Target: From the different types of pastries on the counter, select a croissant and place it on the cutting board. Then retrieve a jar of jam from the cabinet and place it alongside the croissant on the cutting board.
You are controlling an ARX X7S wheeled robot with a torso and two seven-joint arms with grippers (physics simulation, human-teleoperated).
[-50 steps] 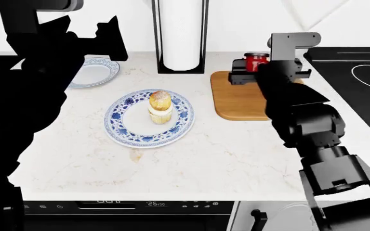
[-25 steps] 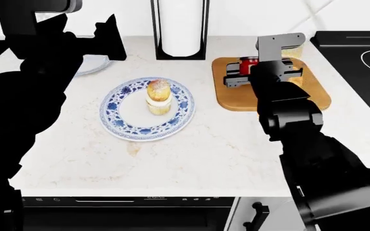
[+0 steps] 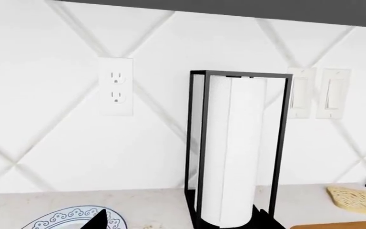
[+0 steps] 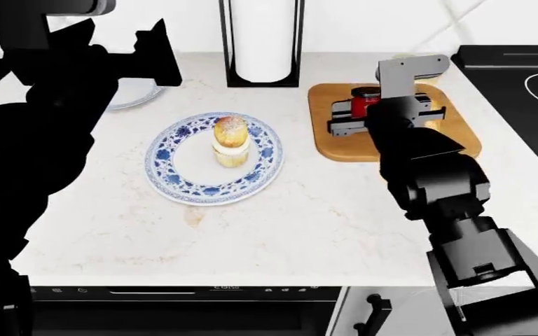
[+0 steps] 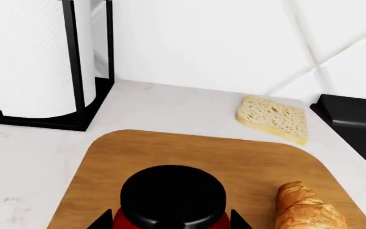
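Observation:
The jar of jam (image 5: 172, 193), red with a black lid, stands upright between the fingers of my right gripper (image 5: 170, 221), which is shut on it low over the cutting board (image 5: 196, 155). On that board, just beside the jar, lies the golden croissant (image 5: 305, 207). A bread slice (image 5: 273, 118) lies on the counter (image 4: 288, 224) behind the board. The yellow cupcake (image 4: 230, 141) stands on a blue-and-white plate (image 4: 171, 178) at the middle of the counter. My left gripper (image 3: 179, 221) hangs open and empty above the counter's back left, facing the wall.
A black paper towel holder (image 4: 261, 42) stands at the back wall, left of the board. A second patterned plate (image 4: 136, 94) lies half hidden under my left arm. A black cooktop (image 4: 521, 77) borders the board on the right. An outlet (image 3: 116, 87) and switches (image 3: 332, 93) are on the wall.
My right gripper has carried the jar from the board's back edge toward its middle and lower. The head view has tilted, so the whole scene shifted. The left arm stays put.

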